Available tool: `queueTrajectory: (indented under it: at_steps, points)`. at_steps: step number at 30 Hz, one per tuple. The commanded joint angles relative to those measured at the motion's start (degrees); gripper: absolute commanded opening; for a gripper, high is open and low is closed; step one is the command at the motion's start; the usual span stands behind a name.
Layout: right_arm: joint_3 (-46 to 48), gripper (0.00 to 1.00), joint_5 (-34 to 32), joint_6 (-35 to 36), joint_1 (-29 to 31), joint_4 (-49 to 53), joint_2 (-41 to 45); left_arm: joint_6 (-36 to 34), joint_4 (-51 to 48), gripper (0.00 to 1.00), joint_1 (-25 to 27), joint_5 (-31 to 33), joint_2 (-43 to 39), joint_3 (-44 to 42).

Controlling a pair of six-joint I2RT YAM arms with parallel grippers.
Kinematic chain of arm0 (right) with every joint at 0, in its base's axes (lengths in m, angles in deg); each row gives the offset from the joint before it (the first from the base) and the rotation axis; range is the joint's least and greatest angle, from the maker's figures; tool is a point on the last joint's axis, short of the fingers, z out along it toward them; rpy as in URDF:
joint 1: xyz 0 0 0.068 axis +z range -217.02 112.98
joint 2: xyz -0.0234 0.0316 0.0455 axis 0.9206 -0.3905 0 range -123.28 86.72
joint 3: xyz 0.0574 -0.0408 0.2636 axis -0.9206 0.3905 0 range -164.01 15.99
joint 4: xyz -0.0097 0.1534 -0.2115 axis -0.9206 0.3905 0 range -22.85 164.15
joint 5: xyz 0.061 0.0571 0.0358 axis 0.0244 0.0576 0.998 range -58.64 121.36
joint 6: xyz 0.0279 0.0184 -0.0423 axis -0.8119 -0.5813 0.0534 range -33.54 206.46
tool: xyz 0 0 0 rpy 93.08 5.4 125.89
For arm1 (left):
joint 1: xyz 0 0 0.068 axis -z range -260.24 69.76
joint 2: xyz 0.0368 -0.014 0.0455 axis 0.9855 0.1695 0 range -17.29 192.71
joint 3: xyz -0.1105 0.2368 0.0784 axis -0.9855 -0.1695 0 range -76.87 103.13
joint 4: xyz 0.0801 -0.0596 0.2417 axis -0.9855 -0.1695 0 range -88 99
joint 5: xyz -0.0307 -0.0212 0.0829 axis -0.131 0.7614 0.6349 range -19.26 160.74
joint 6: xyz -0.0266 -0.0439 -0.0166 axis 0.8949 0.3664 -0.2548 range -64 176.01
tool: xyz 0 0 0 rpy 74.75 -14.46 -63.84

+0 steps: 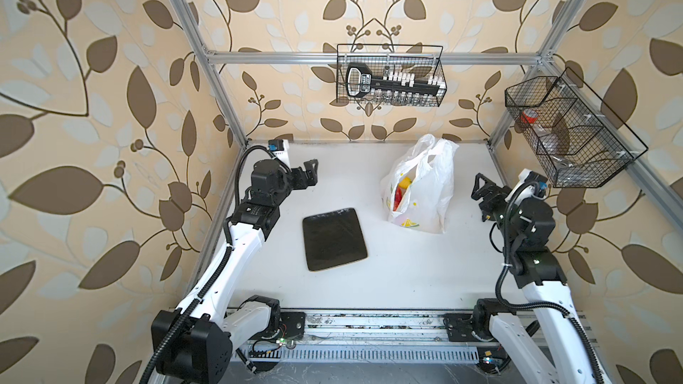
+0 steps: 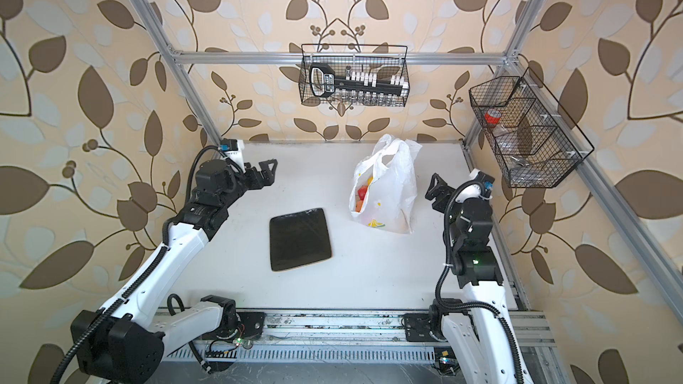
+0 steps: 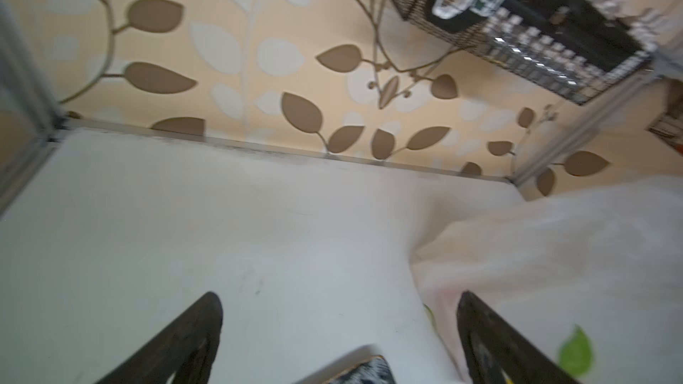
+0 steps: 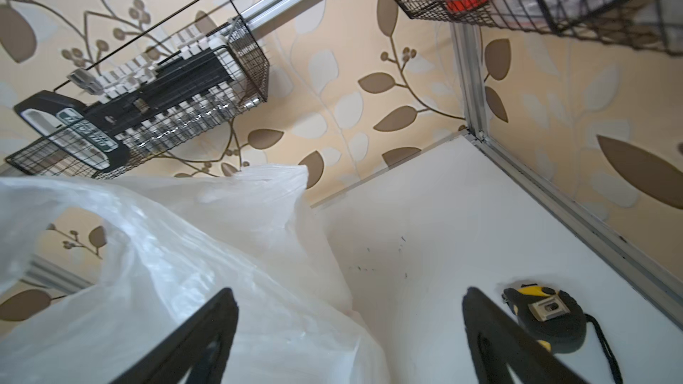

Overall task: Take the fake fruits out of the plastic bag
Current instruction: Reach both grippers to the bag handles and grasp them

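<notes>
Black plate (image 1: 334,238) beside plastic bag (image 1: 432,179); fake fruits (image 1: 400,196) inside.

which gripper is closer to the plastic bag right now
Right. In both top views the right gripper sits open close beside the plastic bag, on its right side. The left gripper, also open, is clearly farther off on the bag's left.

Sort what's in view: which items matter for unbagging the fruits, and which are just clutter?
Job:
- plastic bag, upright
- fake fruits, red and yellow, showing through its open mouth

Lying about:
- black plate, beside the bag, apart from it
- tape measure, seen in the right wrist view
- back wire basket, on the wall
- side wire basket
</notes>
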Motion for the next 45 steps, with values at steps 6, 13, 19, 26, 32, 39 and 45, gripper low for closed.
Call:
queueTrajectory:
  at_steps: [6, 13, 19, 26, 32, 39, 45]
  points:
    - [-24.0, 0.8, 25.7, -9.7, 1.7, 19.9, -10.6, -4.1, -6.2, 0.95, 17.4, -12.1, 6.5, 17.3]
    - [-32.5, 0.78, 25.2, -18.3, 10.1, 16.2, -18.6, -13.9, -6.4, 0.94, 26.5, -12.0, 17.5, 28.1]
    - [-35.2, 0.75, 18.3, -21.8, 19.2, 15.0, -23.9, -15.7, -8.5, 0.91, 27.8, -11.3, 26.2, 34.8]
    - [-34.2, 0.46, 14.8, -26.4, 19.5, 12.4, -26.4, -18.0, -8.7, 0.88, 28.1, -9.0, 27.3, 34.7]
    - [-29.6, 0.14, 11.8, -25.7, 19.5, 14.2, -21.6, -20.7, -9.7, 0.92, 28.3, -2.9, 27.6, 35.4]
    - [-24.5, 0.0, 9.4, -25.8, 19.6, 16.9, -14.9, -23.8, -10.5, 0.95, 30.6, -3.3, 31.6, 39.8]
    - [-23.7, 0.0, 9.4, -25.9, 19.5, 19.0, -12.8, -24.6, -11.4, 0.92, 32.0, 1.7, 36.9, 46.2]
